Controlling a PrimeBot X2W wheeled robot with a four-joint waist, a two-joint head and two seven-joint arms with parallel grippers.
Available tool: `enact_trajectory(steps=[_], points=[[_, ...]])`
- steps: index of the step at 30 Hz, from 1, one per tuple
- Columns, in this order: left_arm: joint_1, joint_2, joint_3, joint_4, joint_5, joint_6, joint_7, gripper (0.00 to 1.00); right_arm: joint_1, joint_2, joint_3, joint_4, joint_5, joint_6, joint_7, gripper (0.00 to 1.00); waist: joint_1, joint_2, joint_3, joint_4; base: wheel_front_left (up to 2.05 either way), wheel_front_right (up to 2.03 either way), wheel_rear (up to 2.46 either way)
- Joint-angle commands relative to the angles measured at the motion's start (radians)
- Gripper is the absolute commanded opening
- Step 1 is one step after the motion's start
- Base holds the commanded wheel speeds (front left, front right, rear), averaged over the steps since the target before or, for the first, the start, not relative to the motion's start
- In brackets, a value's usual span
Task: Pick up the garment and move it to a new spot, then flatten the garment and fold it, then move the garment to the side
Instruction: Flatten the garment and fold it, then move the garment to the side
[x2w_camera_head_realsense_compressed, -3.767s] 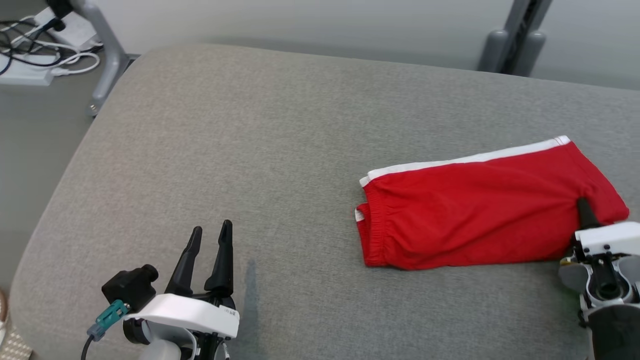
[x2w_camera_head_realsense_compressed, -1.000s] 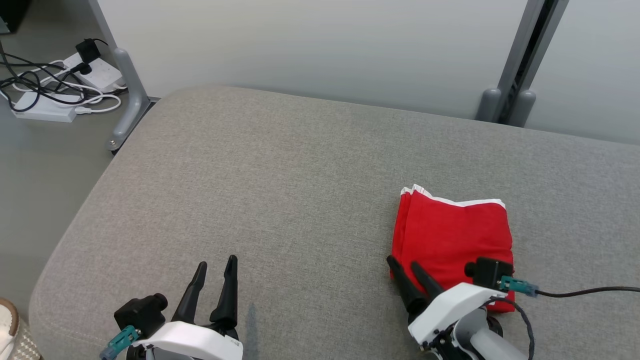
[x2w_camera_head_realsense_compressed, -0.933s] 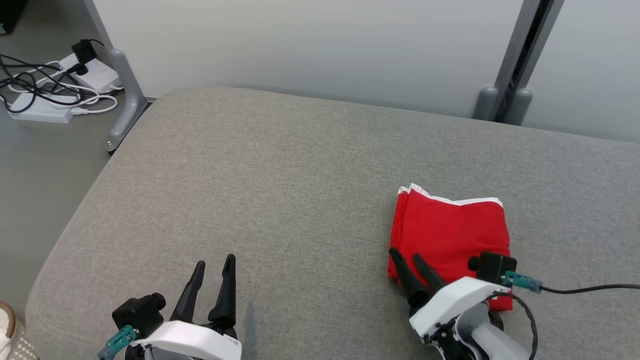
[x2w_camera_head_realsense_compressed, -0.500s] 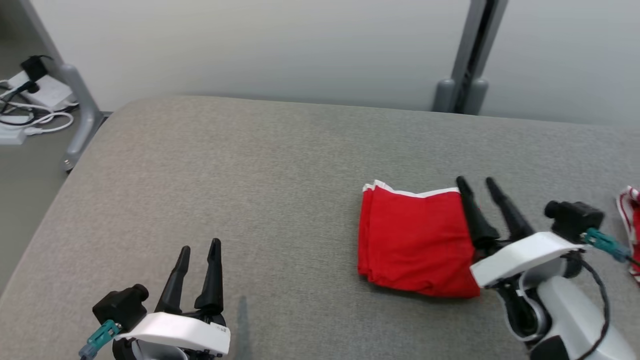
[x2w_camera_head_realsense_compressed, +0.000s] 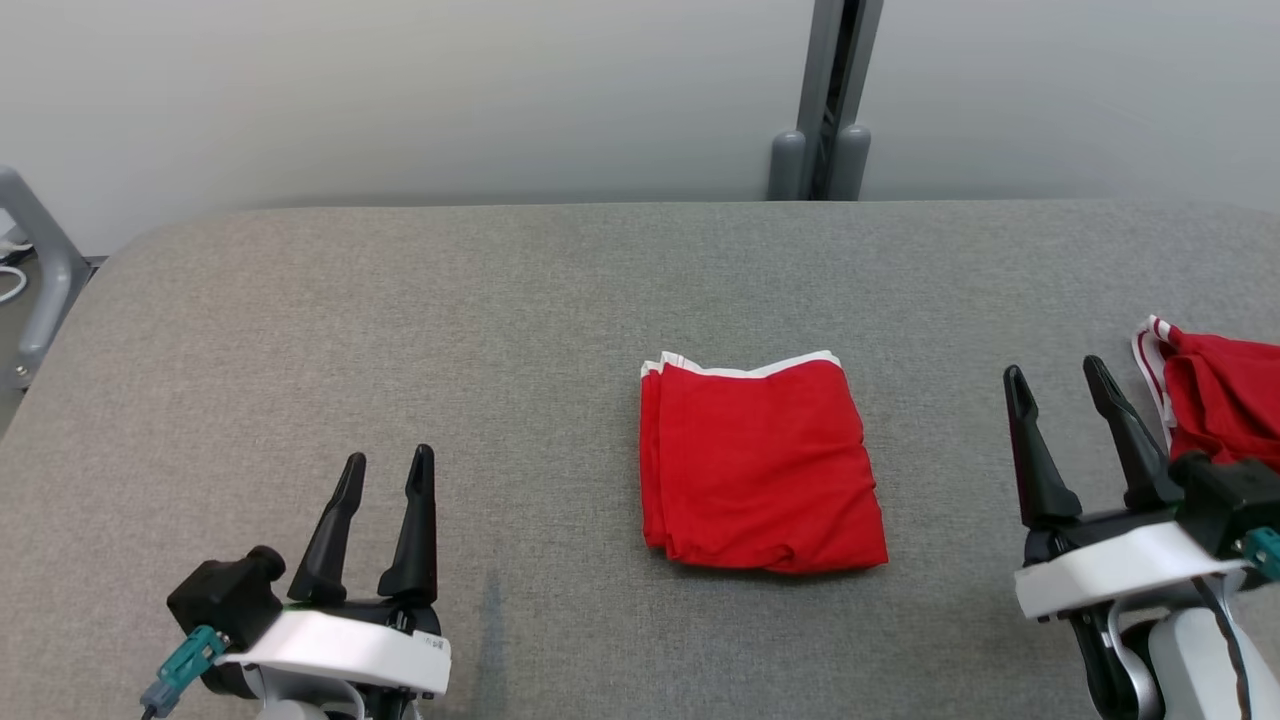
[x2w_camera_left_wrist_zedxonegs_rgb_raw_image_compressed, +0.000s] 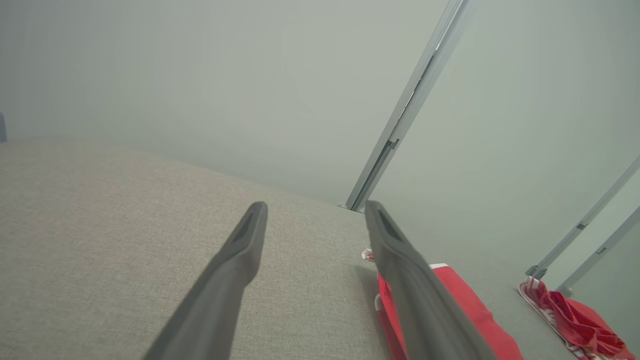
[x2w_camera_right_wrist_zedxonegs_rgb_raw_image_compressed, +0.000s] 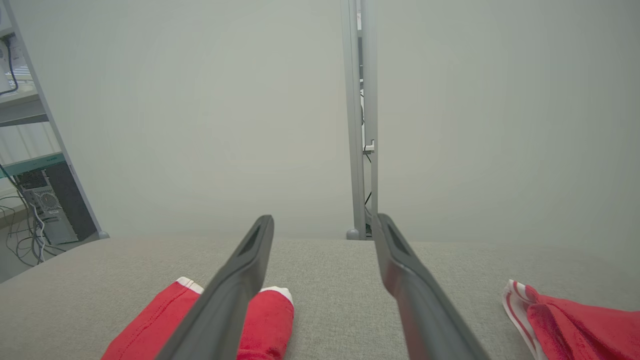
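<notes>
Head view looks down on a grey fabric-covered bench (x2w_camera_head_realsense_compressed: 400, 320) with a folded red cloth garment with white trim (x2w_camera_head_realsense_compressed: 762, 465) lying flat near its middle, between the two arms and touched by neither. The left pincer (x2w_camera_head_realsense_compressed: 390, 456) hovers at the lower left, fingers spread and holding nothing. The right pincer (x2w_camera_head_realsense_compressed: 1055, 370) stands at the lower right, likewise spread and holding nothing.

The fold looks finished, so the likely remaining step is shifting the stack to the side. Several things could spoil that. A pinch that catches the top layer alone would peel the fold open as it lifts. Dragging rather than lifting could bunch the lower layers, since the bench cloth looks coarse enough to hold them back. A crumpled red garment with white stripes (x2w_camera_head_realsense_compressed: 1215, 395) lies just beside the right pincer, at the bench's right edge. A careless reach from that arm could snag it, and a move to the right could push the folded stack into it.
</notes>
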Motion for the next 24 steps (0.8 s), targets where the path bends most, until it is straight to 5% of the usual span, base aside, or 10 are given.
enact_trajectory(steps=[1, 24], points=[[0.02, 0.005, 0.01, -0.007, 0.015, -0.007, -0.004, 1.0, 0.032, 0.011, -0.023, -0.012, -0.037, 0.0, 0.0, 1.0, 0.0, 0.0, 0.0, -0.01, 0.0, 0.0, 0.0], [0.051, 0.005, -0.02, -0.008, 0.046, 0.013, -0.004, 1.0, 0.088, 0.077, -0.126, 0.027, -0.081, 0.0, 0.0, 1.0, 0.0, 0.0, -0.012, -0.007, 0.0, 0.0, 0.0]])
